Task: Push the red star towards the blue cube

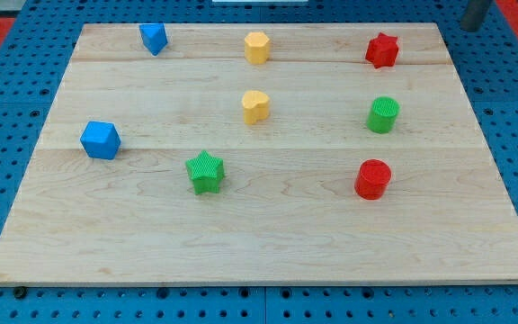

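Still, no gripper existed on this arm, so open or closed could not be told; only the rod showed, beyond the bench's far right corner, and my tip was in view. Nearest lay the red star, close to that corner. The blue cube sat near the left edge, midway down. The star looked light, stiff and likely to slide easily, though its points could make it spin. Pushing squarely on its right side, slightly from the far edge, seemed wise. The yellow heart stood roughly on the line between them.
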